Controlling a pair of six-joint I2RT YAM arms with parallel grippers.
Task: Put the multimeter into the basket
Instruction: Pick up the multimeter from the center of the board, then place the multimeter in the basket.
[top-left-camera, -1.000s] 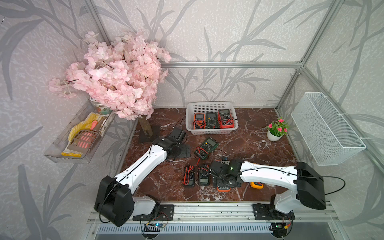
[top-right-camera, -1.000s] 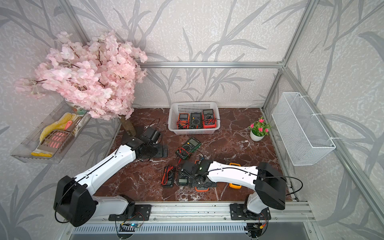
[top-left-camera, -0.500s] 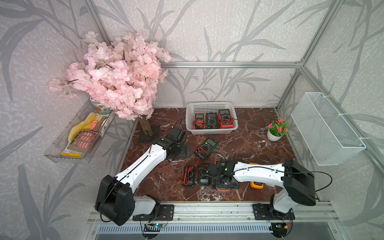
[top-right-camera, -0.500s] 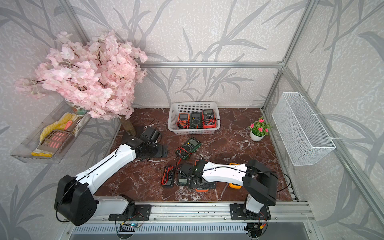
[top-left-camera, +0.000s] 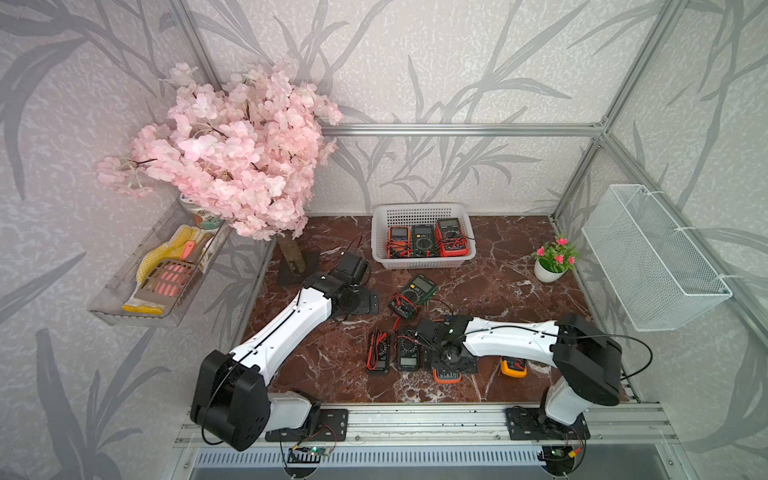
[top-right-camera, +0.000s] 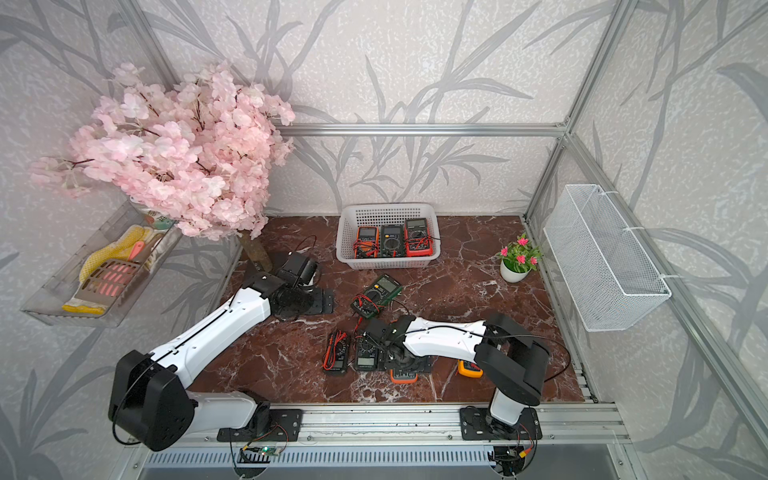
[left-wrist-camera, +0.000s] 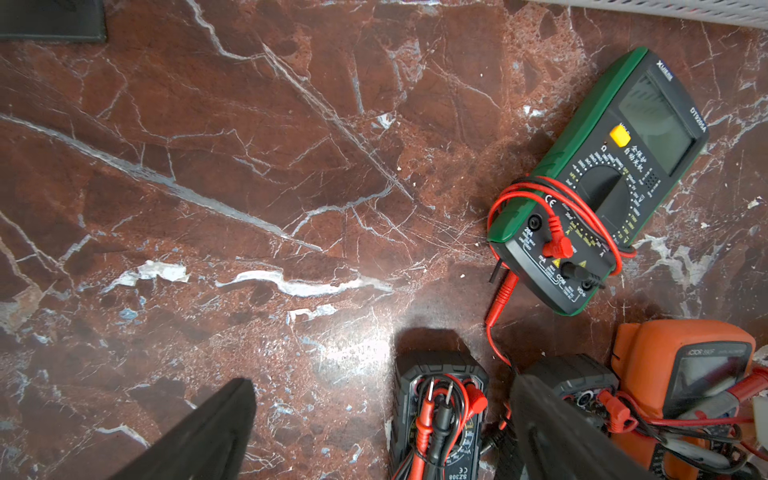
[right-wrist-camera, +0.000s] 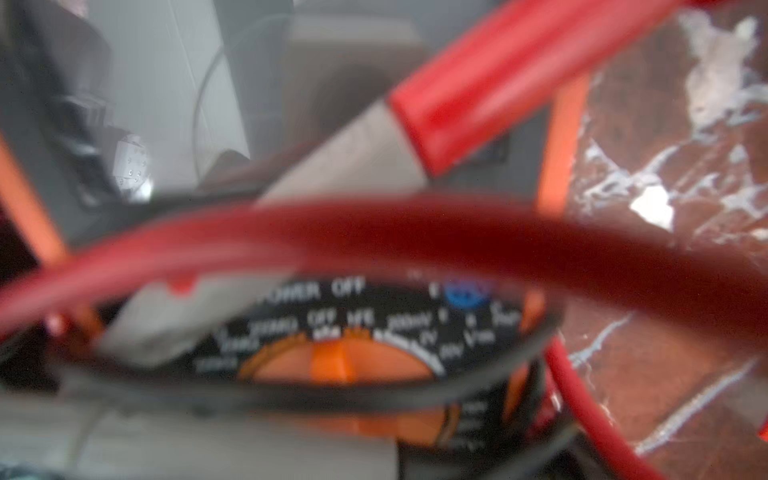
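- orange multimeter (top-left-camera: 446, 375): flat on the worktop (top-left-camera: 498, 291) near the front edge, about mid-width, mostly hidden under the right gripper. Right wrist view, blurred, reads "POWER OFF", "OFF", "hFE", "200mV" around the dial.
- right gripper (top-left-camera: 451, 362): points straight down over it, jaws spread wide, no clamp visible. Forearm runs low from the front-right base.
- basket (top-left-camera: 422, 210): back edge, middle, holding three multimeters (top-left-camera: 423, 241) side by side.
- green multimeter (top-left-camera: 412, 291): mid-worktop, skewed, labelled "DT9205A", red lead wrapped round it.
- black multimeter (left-wrist-camera: 436, 411): front row, left end, marked "SZ308".
- left gripper (left-wrist-camera: 382, 380): fingers wide apart, empty. Arm stretched from the front-left base, wrist bent down.
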